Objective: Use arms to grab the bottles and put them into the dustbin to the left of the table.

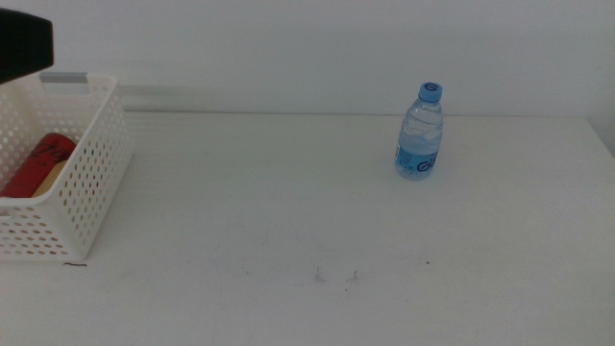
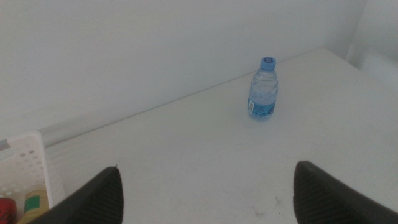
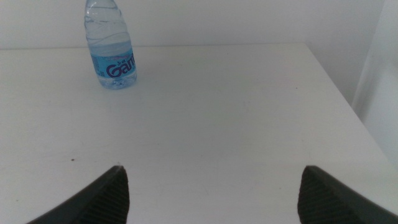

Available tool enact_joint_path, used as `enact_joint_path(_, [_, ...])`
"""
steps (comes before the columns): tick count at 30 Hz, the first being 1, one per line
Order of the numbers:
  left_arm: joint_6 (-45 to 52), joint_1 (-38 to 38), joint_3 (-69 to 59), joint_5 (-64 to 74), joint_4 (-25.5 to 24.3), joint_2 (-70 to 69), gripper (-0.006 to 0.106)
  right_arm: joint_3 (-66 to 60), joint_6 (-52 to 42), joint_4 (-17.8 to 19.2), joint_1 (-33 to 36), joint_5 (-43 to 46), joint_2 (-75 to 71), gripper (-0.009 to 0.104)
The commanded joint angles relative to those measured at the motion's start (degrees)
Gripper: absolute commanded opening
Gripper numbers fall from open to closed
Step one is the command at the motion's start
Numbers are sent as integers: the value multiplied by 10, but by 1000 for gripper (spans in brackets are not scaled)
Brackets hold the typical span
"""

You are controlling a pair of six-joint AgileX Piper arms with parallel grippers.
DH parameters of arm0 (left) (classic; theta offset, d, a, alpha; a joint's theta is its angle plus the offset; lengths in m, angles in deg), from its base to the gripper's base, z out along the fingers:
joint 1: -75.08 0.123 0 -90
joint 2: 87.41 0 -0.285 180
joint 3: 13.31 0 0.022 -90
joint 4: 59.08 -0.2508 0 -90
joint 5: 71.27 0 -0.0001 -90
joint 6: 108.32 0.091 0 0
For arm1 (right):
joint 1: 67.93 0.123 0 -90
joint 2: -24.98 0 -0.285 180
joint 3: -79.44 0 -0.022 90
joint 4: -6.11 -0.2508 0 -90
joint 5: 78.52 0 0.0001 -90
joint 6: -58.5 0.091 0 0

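Observation:
A small clear water bottle (image 1: pixel 420 132) with a blue cap and label stands upright on the white table (image 1: pixel 288 211), right of centre toward the back. It also shows in the left wrist view, bottle (image 2: pixel 263 90), and in the right wrist view, bottle (image 3: pixel 112 46). The white dustbin (image 1: pixel 96 183) sits at the table's left edge, holding a red can (image 1: pixel 38 161) and a yellow bottle (image 1: pixel 50 179). My left gripper (image 2: pixel 208 199) is open and empty, high near the dustbin (image 2: pixel 28 158). My right gripper (image 3: pixel 214 199) is open and empty, well short of the bottle.
A black part of an arm (image 1: pixel 24 43) hangs above the dustbin's back corner at the picture's top left. A white wall runs behind the table. Small dark scuffs (image 1: pixel 336 276) mark the tabletop near the front.

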Motion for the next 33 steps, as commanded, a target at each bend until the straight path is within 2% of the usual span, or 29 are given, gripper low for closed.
enact_joint_path(1, [-2,-4,-3,-2,3,-2,94,-2,-4,-7,-4,1,-2,79])
enact_joint_path(7, [-1,-4,-3,-5,3,-2,94,68,-4,-36,-4,1,62,79])
enact_joint_path(15, [-3,-4,-3,-4,3,-2,94,190,-4,-42,-4,19,268,79])
enact_joint_path(22, [-2,-4,-3,-4,3,-2,94,199,2,-1,34,268,524,79])
enact_joint_path(25, [-2,-4,-3,-4,3,-2,94,202,1,48,54,381,650,79])
enact_joint_path(28, [-2,-4,-3,-4,3,-2,94,220,1,72,56,483,761,79])
enact_joint_path(33, [-2,-4,-3,-4,3,-2,94,257,1,66,56,611,904,79])
